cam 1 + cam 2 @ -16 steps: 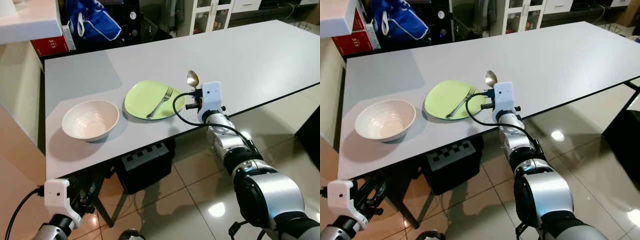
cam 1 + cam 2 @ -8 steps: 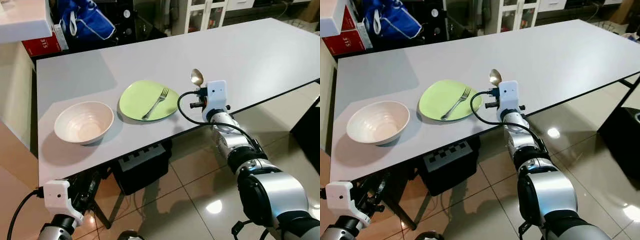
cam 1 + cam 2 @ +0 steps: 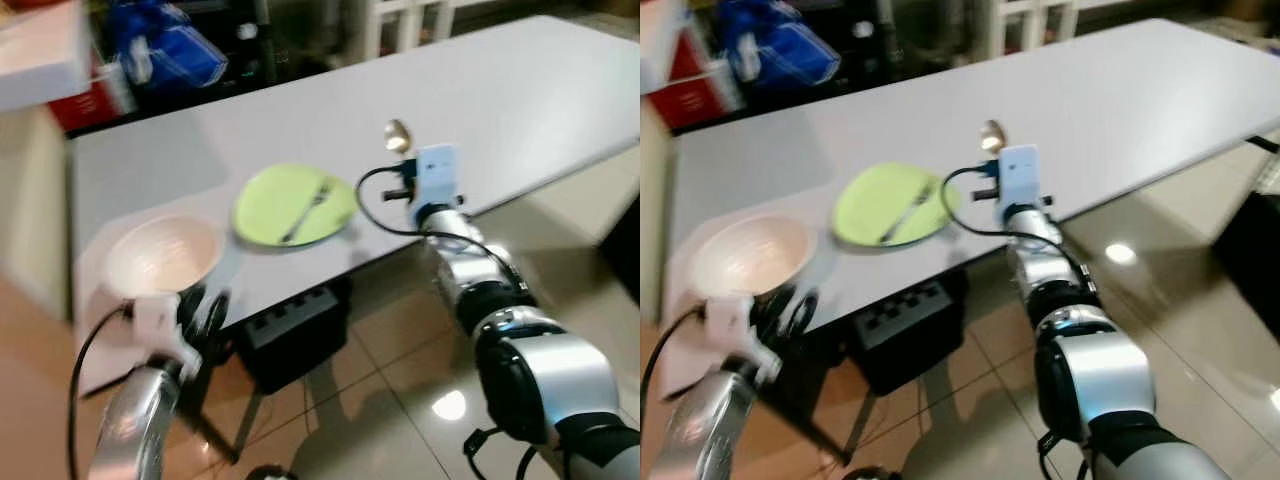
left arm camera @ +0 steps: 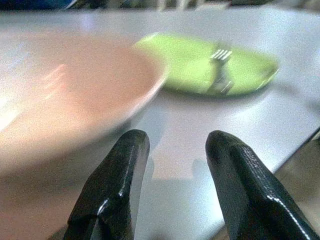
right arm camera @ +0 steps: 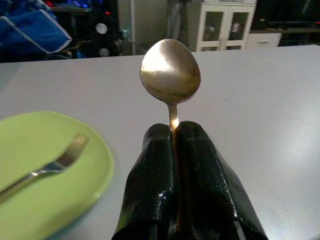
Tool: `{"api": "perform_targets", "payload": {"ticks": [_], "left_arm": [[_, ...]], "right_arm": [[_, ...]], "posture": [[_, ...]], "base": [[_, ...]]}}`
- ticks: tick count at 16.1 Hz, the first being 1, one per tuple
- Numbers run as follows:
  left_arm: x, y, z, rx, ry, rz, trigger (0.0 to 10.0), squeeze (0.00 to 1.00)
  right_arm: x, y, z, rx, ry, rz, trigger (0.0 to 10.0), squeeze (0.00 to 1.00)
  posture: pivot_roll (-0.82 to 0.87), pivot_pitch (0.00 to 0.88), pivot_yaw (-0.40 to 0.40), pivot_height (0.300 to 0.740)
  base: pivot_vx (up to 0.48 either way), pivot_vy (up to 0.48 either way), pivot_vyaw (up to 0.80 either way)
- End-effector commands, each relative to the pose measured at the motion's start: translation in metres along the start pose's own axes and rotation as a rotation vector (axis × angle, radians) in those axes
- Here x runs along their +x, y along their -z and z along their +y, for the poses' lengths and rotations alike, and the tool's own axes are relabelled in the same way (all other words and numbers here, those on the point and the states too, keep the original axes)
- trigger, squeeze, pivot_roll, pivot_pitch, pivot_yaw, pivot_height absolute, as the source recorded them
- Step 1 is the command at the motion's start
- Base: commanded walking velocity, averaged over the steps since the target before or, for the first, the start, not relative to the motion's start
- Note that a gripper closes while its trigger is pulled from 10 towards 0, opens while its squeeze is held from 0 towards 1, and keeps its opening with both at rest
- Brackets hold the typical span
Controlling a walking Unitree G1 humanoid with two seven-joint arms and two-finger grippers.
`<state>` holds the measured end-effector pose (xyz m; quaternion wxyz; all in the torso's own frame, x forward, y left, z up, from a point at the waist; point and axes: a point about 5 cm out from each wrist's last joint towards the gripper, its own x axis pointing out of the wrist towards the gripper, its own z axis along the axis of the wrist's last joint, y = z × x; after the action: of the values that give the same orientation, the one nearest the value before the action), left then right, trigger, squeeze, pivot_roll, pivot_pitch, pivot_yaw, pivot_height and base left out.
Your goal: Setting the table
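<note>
Raised since a second ago from below the table edge, left gripper [image 4: 172, 192] now at the near edge of the long white table [image 3: 520, 90], fingers apart and empty, just before the pale pink ribbed bowl [image 3: 162, 256]. Right gripper [image 5: 175, 131]: fingers clamped on the handle of a gold metal spoon [image 5: 170, 73], bowl end upward, above the table beside the round light-green plate [image 3: 270, 205]. Silver fork [image 3: 305, 206] lies on that plate.

Place: I stand in a home dining room.
Desk [image 3: 520, 90]: long, white, set for eating.
Beyond desk: glass-door cabinet [image 5: 220, 27].
Beneath desk: glossy tiled floor [image 3: 400, 350].
</note>
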<state>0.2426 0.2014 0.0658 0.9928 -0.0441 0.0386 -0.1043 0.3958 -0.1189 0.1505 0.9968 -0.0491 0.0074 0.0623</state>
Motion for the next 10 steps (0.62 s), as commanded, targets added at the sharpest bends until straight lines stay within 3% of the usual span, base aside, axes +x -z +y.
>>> {"api": "perform_targets", "payload": {"ticks": [1,10], "left_arm": [[-0.007,0.015,0.002,-0.016,-0.021,0.059,10.0,0.0],[-0.017,0.032,0.001,-0.031,-0.075,0.055,10.0,0.0]], "right_arm": [[0.001,-0.005,-0.002,-0.026,-0.008,-0.02,10.0,0.0],[0.002,-0.005,0.009,0.0,-0.058,-0.011,10.0,0.0]], "posture": [[0.06,0.0,0.07,0.74],[0.11,0.0,0.036,0.74]], "base": [[0.0,0.0,0.0],[0.0,0.0,0.0]]}}
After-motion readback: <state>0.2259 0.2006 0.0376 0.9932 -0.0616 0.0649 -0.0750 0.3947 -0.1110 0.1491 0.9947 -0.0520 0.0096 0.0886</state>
